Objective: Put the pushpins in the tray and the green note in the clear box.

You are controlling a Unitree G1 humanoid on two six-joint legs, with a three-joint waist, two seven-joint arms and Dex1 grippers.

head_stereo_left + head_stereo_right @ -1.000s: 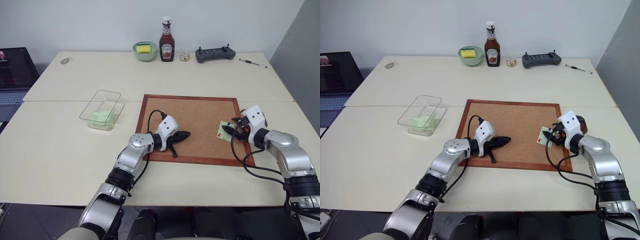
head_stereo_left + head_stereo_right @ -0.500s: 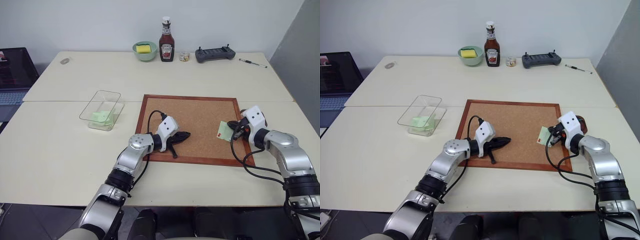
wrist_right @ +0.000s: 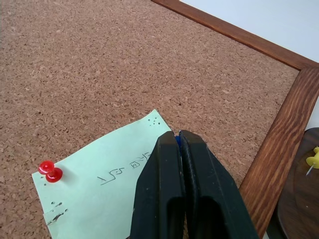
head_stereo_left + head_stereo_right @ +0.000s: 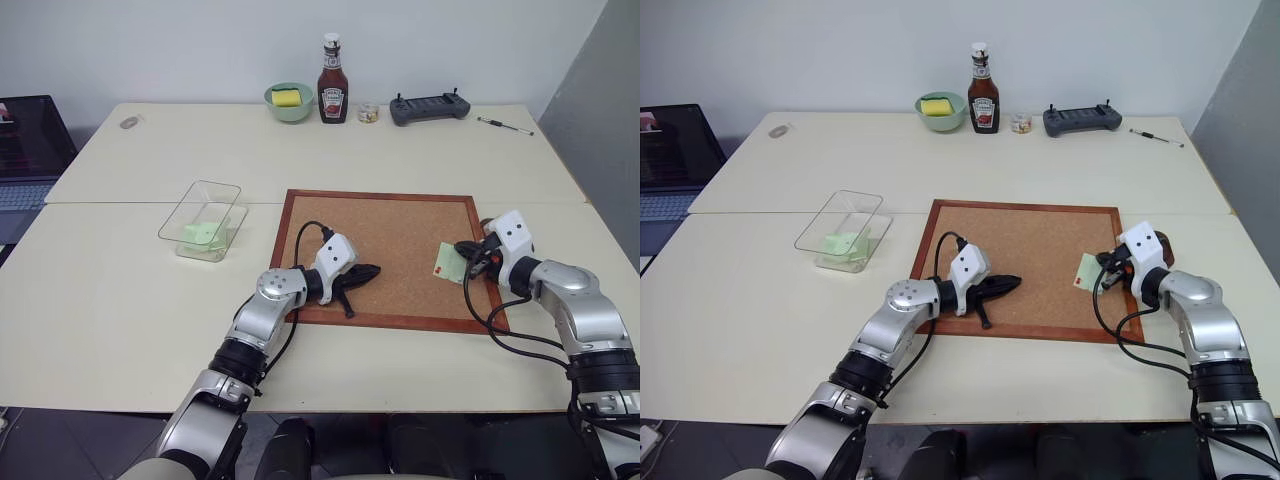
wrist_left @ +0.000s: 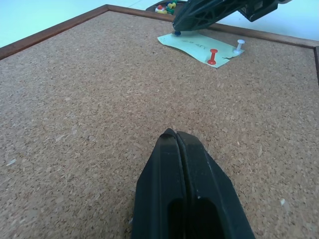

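On the pale table (image 4: 120, 290), my right tool (image 3: 178, 141) is pinched on a blue pushpin (image 3: 177, 140) in the green note (image 3: 107, 191) on the corkboard (image 4: 400, 235), so I should pull straight up, while my left tool (image 5: 175, 134), closed and empty, waits mid-board.

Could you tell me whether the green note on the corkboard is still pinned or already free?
Still pinned: a red pushpin stands in the green note.

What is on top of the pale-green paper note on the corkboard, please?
On the pale-green paper note stand a red pushpin and a white pushpin. The right gripper is shut on a blue pushpin at the note's far corner; its fingers cover most of that pin.
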